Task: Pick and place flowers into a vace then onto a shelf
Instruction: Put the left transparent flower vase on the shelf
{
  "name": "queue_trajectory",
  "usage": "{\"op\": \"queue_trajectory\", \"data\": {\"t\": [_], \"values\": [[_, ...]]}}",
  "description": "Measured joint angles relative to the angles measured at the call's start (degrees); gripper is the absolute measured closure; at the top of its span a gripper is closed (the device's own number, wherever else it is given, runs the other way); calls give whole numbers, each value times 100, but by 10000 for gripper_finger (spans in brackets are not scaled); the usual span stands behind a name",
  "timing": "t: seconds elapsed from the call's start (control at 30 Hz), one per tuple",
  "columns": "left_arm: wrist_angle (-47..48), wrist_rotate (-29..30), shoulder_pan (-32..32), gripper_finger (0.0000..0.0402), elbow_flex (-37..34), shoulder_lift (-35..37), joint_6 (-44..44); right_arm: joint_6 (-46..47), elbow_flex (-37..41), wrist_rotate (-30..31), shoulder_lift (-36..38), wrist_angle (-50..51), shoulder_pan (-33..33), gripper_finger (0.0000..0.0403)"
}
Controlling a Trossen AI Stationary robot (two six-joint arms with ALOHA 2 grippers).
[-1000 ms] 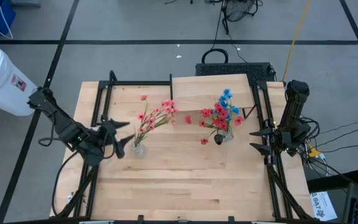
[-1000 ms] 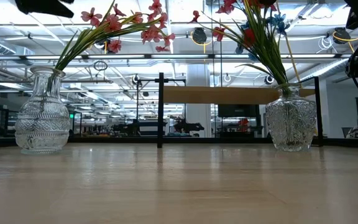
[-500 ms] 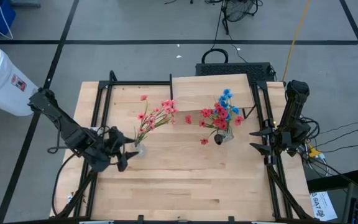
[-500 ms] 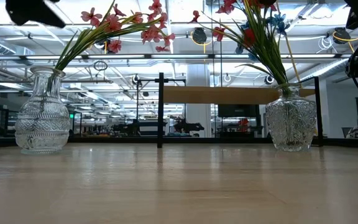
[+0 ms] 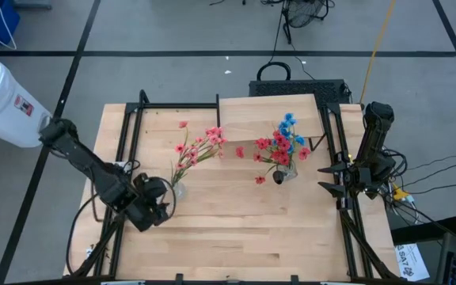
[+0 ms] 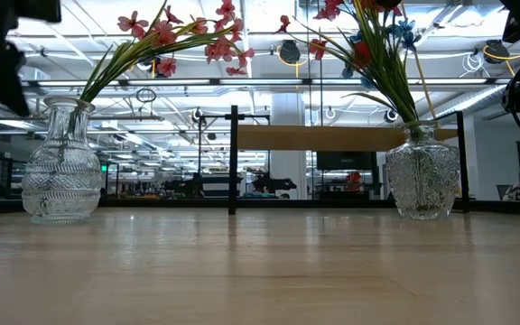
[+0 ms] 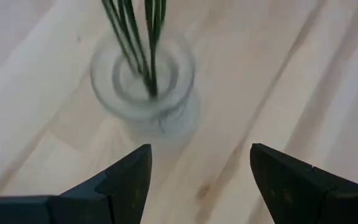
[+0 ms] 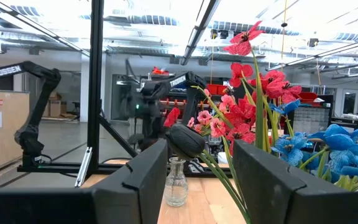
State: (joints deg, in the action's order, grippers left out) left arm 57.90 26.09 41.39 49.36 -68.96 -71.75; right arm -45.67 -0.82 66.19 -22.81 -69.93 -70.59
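Glass vase (image 7: 144, 81) sits just ahead of the left tool (image 7: 197, 180), fingers wide to straddle it. Right tool (image 8: 197, 180) waits open beside the other bouquet (image 8: 253, 112)

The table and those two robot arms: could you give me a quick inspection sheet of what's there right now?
Surface: light wood tabletop, bare at the front.
Job's things: left vase holds red and pink flowers; right vase holds red and blue flowers. Both stand on the tabletop; the shelf at the back carries neither.
Clutter: nothing seen.
Hands: left hand open, beside the left vase, not touching it; right hand open, waiting at the table's right edge, facing the flowers.
Cables: yellow cable and dark cables on the floor behind the table.
Surroundings: white cylinder at the left; hall with ceiling lights behind.
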Motion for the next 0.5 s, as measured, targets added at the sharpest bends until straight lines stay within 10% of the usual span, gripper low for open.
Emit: {"op": "queue_trajectory", "data": {"t": [0.17, 0.5], "values": [[-65, -87, -34, 126, -480, -445, -175, 0, 0, 0, 1, 0, 0, 228], [-281, 1875, 545, 141, -703, -523, -875, 0, 0, -3, 0, 0, 0, 228]]}}
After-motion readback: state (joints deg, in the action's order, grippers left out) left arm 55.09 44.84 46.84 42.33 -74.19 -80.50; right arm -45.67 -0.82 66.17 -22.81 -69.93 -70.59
